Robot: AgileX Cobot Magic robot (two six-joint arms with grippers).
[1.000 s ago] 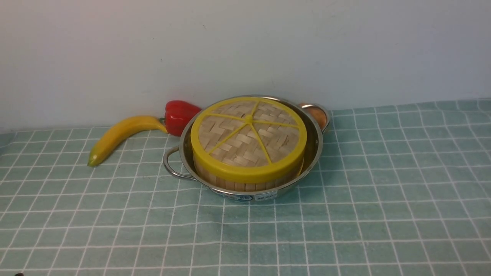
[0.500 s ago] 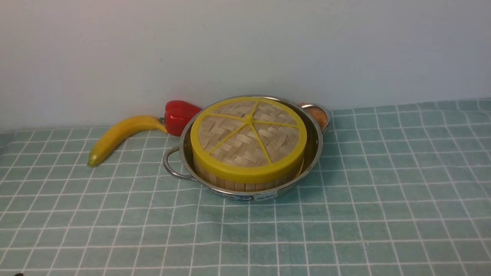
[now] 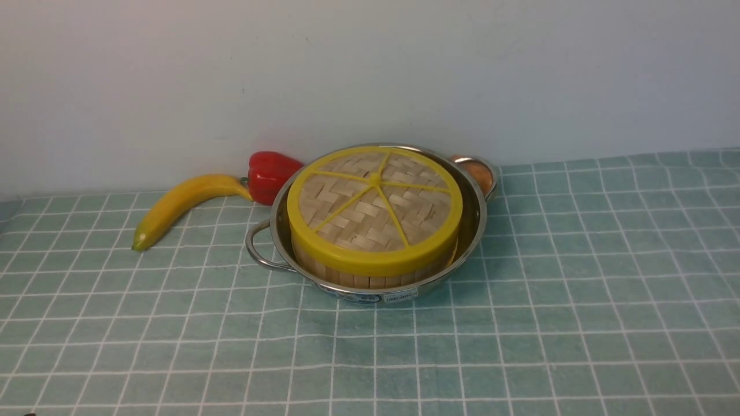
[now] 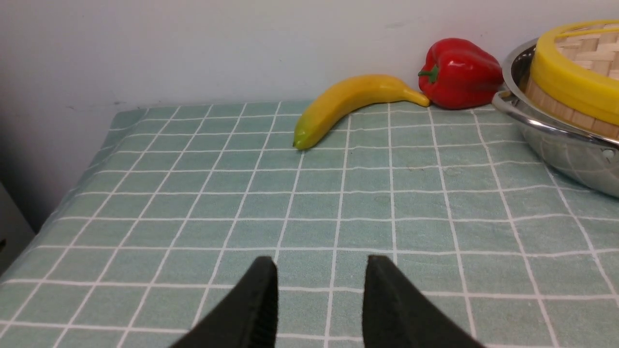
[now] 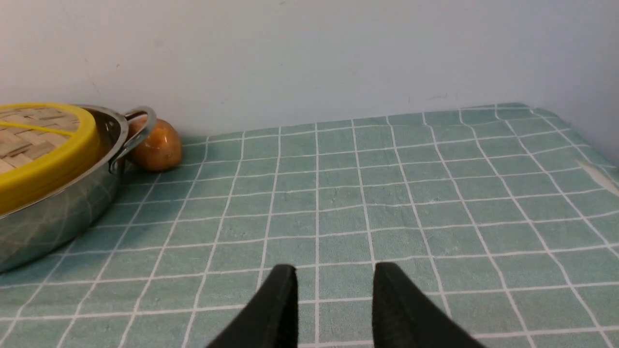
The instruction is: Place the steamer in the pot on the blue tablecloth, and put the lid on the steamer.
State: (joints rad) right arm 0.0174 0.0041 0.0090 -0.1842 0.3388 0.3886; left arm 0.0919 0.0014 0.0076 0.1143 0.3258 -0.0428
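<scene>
The shiny steel pot stands on the teal-blue grid tablecloth near the back wall. The steamer sits inside it; only its wooden slat wall shows. The woven lid with yellow rim and spokes lies flat on top of the steamer. Neither gripper shows in the front view. My left gripper is open and empty, low over the cloth, well apart from the pot. My right gripper is open and empty over the cloth, well apart from the pot and lid.
A yellow banana and a red pepper lie left of the pot by the wall. A round orange-brown item sits behind the pot's right handle, also in the right wrist view. The cloth's left edge drops off.
</scene>
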